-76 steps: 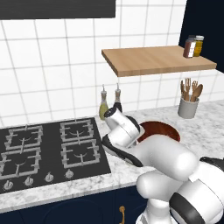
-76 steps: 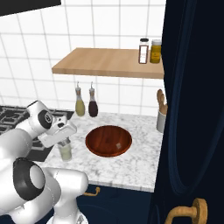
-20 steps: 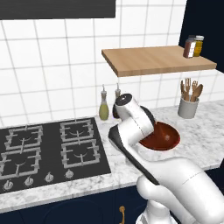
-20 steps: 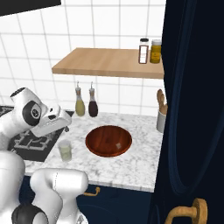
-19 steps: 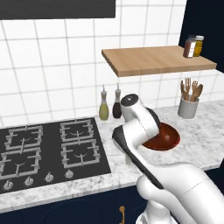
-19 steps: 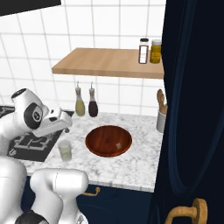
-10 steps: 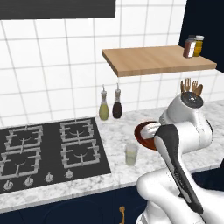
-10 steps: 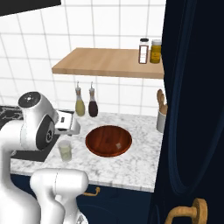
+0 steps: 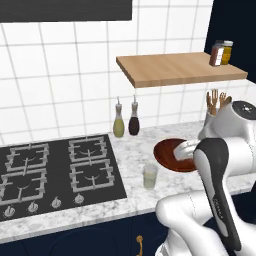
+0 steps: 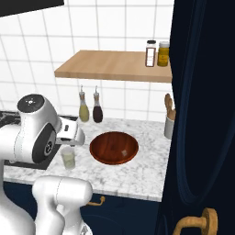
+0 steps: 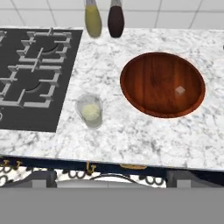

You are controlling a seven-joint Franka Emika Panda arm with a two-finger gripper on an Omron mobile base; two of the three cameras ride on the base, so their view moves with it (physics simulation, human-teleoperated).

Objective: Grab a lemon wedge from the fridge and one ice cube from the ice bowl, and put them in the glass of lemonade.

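Observation:
The glass of lemonade [image 9: 150, 176] [image 10: 68, 158] [image 11: 90, 111] stands upright on the marble counter between the stove and the ice bowl [image 9: 162, 156] [image 10: 114, 147] [image 11: 162, 83]. One small clear ice cube [image 11: 179, 91] lies in the right half of the bowl. My gripper [image 9: 182, 151] [image 10: 72, 133] hangs high above the counter's front, over the bowl's right side in the left base view. It is open, and the hand view looks down on glass and bowl with nothing between the fingers. The lemon wedge and the fridge are out of view.
A black four-burner stove [image 9: 50, 170] [image 11: 30, 65] lies left of the glass. Two slim oil bottles [image 9: 126, 120] stand at the wall, a grey utensil crock [image 10: 169, 125] at the right. A wooden shelf [image 9: 175, 67] carries spice jars [image 9: 221, 52]. A navy door [image 10: 202, 137] closes off the right.
The arm has swung from over the stove side to the right, toward the bowl, uncovering the glass in the left base view. Glass, bowl and ice cube have stayed put.

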